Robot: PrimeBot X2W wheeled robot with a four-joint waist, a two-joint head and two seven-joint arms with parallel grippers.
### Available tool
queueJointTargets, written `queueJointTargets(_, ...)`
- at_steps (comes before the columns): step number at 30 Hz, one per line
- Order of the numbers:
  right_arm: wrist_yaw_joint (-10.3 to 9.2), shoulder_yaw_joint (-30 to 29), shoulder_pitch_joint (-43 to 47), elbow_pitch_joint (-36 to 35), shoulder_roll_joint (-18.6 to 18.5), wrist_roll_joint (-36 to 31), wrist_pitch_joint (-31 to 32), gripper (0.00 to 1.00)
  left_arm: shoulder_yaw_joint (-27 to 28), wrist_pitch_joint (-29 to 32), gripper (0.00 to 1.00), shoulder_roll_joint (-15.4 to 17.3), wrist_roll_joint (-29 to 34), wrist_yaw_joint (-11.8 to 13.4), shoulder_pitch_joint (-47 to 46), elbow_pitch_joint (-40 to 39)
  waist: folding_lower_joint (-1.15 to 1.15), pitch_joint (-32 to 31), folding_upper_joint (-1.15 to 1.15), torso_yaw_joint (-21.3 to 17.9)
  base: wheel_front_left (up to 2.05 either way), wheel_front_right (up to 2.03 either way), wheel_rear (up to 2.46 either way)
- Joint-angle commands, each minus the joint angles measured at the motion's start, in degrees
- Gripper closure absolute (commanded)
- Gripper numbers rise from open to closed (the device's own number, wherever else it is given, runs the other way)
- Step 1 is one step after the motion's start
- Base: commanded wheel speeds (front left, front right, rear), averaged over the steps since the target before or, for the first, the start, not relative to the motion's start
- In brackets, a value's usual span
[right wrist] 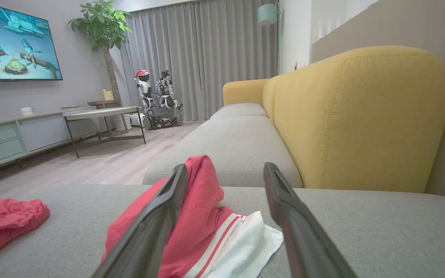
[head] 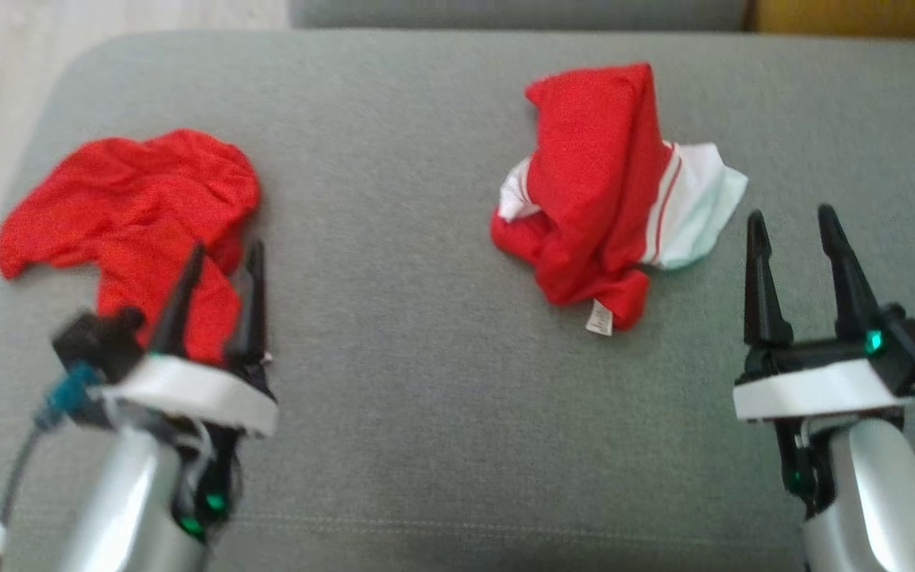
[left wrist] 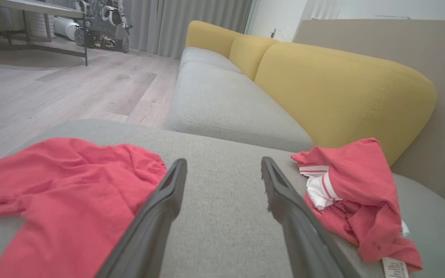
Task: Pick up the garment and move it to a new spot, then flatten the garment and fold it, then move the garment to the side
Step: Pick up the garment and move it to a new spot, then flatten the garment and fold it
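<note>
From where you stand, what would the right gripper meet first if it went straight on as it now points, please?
Most likely the red-and-white garment: it lies just ahead of the right gripper, between its open fingers. Depth is unclear; it might skim the white edge and reach the cushion.

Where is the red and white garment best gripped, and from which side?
Probably the raised red fold of the red and white garment: it stands up as a ridge, so open jaws can straddle it. Come from the right gripper side, from above; the white part lies flat on the cushion.
</note>
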Motion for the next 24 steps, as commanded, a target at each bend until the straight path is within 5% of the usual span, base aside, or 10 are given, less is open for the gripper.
queueJointTargets(1,0.43,0.9,0.2,-1.5,0.0,0.0,-0.4,0.0,3.1,-0.7,0.0,-0.3,1.3,-0.3,-1.0,-2.9,0.0,-2.2,0.0,1.9,0.0,0.0,0.0)
queueJointTargets(10,0.43,1.0,1.5,-0.9,0.0,0.1,-0.4,0.0,10.1,-0.7,0.0,-6.8,8.2,-3.3,4.4,-6.9,0.0,-2.5,0.0,1.3,0.0,0.0,0.0)
queueJointTargets(24,0.43,1.7,-6.5,8.4,0.0,2.7,0.1,0.0,10.7,-0.7,0.0,-8.7,11.7,-5.7,3.5,-5.1,0.0,2.6,0.0,0.9,0.0,0.0,0.0)
